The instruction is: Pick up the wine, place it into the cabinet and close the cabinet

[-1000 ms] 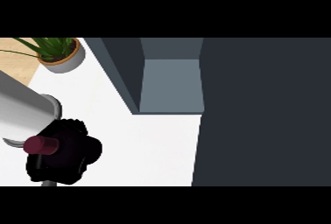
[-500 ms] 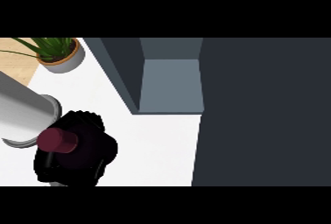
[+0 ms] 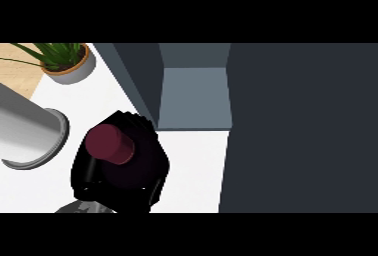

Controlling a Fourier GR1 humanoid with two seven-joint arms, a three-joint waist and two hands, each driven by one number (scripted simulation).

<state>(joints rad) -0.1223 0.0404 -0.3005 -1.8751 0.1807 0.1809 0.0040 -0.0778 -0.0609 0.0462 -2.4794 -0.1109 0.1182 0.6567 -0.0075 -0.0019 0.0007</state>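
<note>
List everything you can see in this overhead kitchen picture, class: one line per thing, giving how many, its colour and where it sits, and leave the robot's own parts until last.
Wine bottle: one, dark red top, lower left, held in the hand.
Potted plant: one, green leaves in a grey pot, upper left corner.
Cabinet: one, dark grey with a lighter grey inside, open, upper centre.
Cabinet door: one, dark grey, filling the right side.
Counter: one, white, under the bottle and hand.
Wooden surface: one patch, light tan, far upper left.
Forearm: one, grey, bottom edge, left of centre.
Hand: one, black, lower left, curled round the wine bottle; which hand it is cannot be told here.
</note>
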